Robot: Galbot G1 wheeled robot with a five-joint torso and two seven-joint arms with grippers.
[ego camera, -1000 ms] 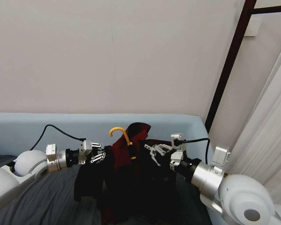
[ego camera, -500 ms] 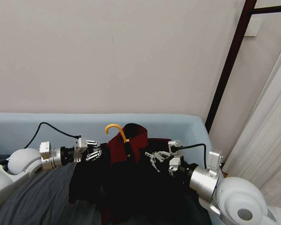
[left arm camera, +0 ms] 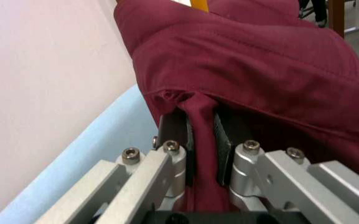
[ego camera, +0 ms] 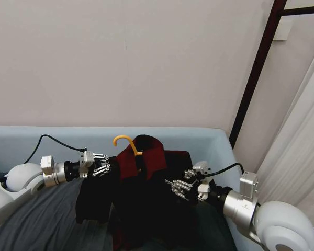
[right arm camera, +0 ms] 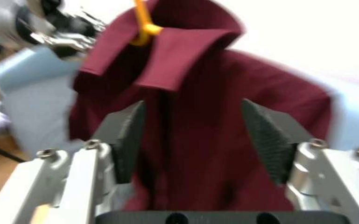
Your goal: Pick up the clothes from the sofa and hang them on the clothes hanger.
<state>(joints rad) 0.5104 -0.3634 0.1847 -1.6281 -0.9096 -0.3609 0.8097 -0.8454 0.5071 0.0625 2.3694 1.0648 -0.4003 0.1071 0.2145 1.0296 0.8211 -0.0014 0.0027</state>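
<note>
My left claw (left arm camera: 203, 140) is closed tight on a fold of the maroon shirt (left arm camera: 260, 60), and the cloth is pinched between both pads (left arm camera: 221, 144). This grip is at the shoulder, just left of the orange hook (ego camera: 124, 142). My right claw (ego camera: 182, 187) is wide open and has nothing in it. It is below and to the right of the hook, close before the chest of the shirt, with its jaws pointing at the cloth.

The shirt hangs under the hook with its long axis going down. I cannot tell if the hem touches the grey blanket (ego camera: 36, 219) on the light blue sofa (ego camera: 209, 141). So the shirt lies between my two claws, and I judge that only the left one bears it.

The dark pole (ego camera: 254, 78) of the rack rises well to the right of the hook, so the carry should go that way. Behind the hook is a plain wall (ego camera: 120, 63), and a pale curtain (ego camera: 303, 130) hangs beyond the pole.
</note>
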